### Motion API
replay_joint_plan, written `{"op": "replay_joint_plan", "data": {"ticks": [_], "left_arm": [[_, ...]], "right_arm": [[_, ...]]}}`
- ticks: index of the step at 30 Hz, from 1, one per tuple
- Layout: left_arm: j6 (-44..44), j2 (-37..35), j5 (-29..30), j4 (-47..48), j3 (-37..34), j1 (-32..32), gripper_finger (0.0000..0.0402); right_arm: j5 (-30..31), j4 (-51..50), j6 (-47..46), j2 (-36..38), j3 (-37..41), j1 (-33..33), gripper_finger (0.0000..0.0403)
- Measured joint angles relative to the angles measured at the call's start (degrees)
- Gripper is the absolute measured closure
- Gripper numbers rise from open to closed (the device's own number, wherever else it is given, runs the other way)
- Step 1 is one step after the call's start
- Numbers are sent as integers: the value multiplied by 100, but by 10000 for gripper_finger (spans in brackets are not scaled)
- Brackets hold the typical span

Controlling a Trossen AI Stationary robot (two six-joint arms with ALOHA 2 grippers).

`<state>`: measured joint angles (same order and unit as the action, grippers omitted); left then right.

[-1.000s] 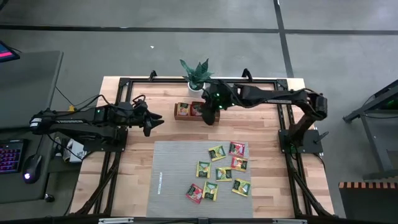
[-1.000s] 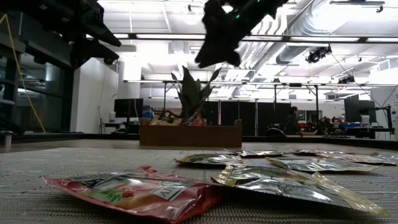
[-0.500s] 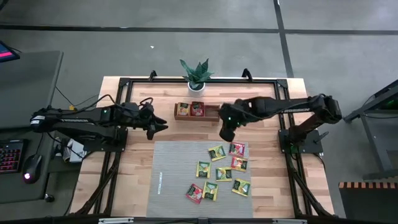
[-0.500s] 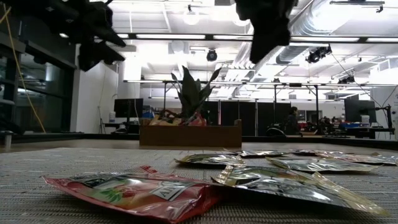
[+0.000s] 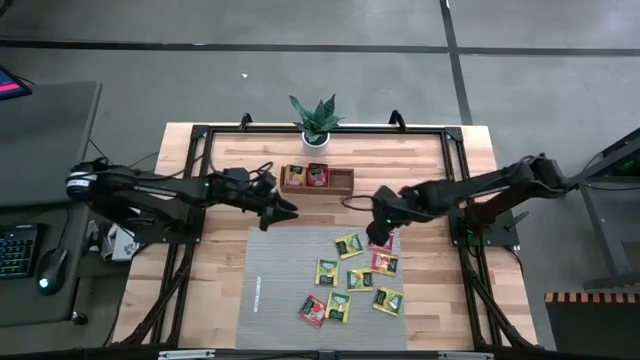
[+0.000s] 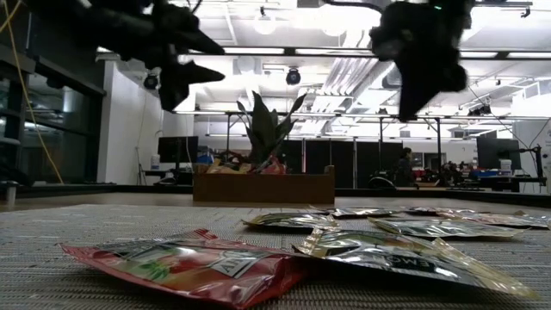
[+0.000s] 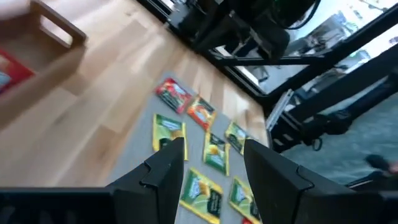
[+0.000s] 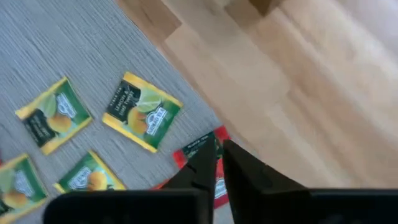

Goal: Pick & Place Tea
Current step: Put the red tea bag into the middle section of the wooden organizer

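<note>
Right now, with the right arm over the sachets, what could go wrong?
The right gripper hangs shut above a red sachet; descending closed, it might push rather than pinch. Neighbouring sachets lie close, risking a double grab. The left gripper hovers near the mat's corner, so the arms could crowd.

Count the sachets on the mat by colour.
Red sachets: 3
Yellow-green sachets: 5
Total on the mat: 8
</note>
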<state>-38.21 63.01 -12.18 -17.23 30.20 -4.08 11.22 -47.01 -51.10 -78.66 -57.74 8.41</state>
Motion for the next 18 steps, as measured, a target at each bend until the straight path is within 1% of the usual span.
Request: {"op": "replay_joint_plan", "data": {"ticks": [3, 5, 7, 12, 15, 18], "left_arm": [[-376, 509, -105, -421, 67, 0, 236], [-571, 866, -167, -413, 223, 0, 236], [-637, 1219, -374, -403, 435, -4, 236], [-552, 2175, -872, -401, 1329, -2, 236], [-507, 2750, -1137, -354, 2007, -2, 236], [-506, 3260, -1335, -18, 2670, -2, 236]], "right_arm": [[130, 430, -456, 475, 637, 153, 399], [196, 542, -768, 755, 1002, 237, 399], [212, 692, -992, 1000, 1331, 334, 401], [259, 1492, -1430, 1410, 2032, 575, 402], [342, 1603, -1720, 1449, 2243, 693, 402], [342, 1606, -1986, 1449, 2369, 783, 402]]}}
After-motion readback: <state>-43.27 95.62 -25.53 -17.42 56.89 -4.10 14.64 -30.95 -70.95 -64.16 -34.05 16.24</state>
